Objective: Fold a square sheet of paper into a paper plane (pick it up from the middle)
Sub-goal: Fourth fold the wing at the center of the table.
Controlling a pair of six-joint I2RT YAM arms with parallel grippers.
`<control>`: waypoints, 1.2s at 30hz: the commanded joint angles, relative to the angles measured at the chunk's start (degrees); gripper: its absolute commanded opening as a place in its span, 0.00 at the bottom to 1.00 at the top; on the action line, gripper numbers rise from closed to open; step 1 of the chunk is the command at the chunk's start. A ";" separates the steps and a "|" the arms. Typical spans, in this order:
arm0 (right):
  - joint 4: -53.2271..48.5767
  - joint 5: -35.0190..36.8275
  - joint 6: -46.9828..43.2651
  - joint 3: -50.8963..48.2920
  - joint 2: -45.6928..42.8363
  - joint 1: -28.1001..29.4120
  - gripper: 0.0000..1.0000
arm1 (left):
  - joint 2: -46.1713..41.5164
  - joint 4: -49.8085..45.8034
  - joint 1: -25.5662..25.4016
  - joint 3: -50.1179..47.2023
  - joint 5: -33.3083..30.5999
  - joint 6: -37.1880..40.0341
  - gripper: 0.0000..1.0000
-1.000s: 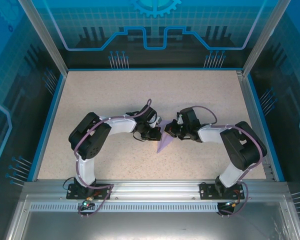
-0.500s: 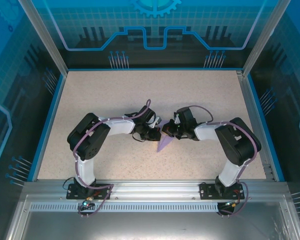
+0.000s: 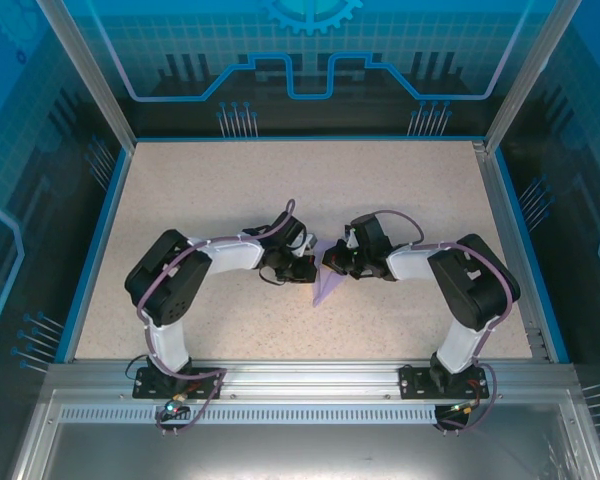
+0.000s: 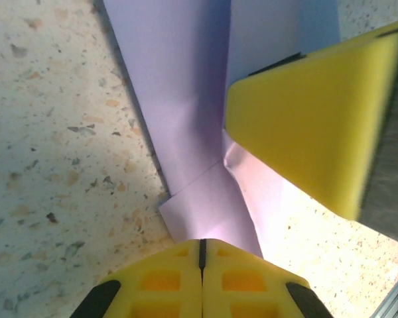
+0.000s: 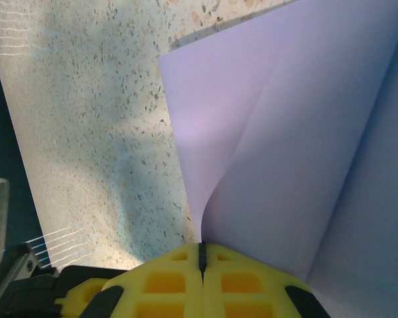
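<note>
The lavender sheet of paper (image 3: 325,287), partly folded into a narrow pointed shape, lies at the table's middle with its tip toward the arms. In the left wrist view its creased layers (image 4: 186,86) run out from under my left gripper (image 4: 200,246), whose jaws are shut with the tips over the paper's edge. I cannot tell whether they pinch it. The right gripper's yellow finger (image 4: 305,126) rests on the paper there. My right gripper (image 5: 200,250) is shut on a flap of the paper (image 5: 285,146) that curls up into its seam. From above, the left gripper (image 3: 310,268) and the right gripper (image 3: 332,262) face each other.
The speckled table (image 3: 210,190) has a blue rim (image 3: 90,250) on its left, back and right sides. Both arms bend inward from their bases (image 3: 175,380) (image 3: 450,382) at the near edge. Open tabletop lies behind and on both sides of the grippers.
The right arm has reached further left toward the middle. The left arm's elbow has swung out to the left and its gripper has drawn back slightly. Both grippers stay shut.
</note>
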 commanded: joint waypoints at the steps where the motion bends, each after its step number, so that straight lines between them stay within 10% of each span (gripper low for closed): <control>1: -1.10 -0.27 -1.20 1.27 0.78 0.82 0.00 | -2.71 -1.57 0.46 -0.42 -0.50 -0.72 0.06; 36: -2.11 -0.35 -2.00 -0.40 -3.57 0.65 0.00 | 3.58 0.53 0.54 1.19 0.03 -0.82 0.04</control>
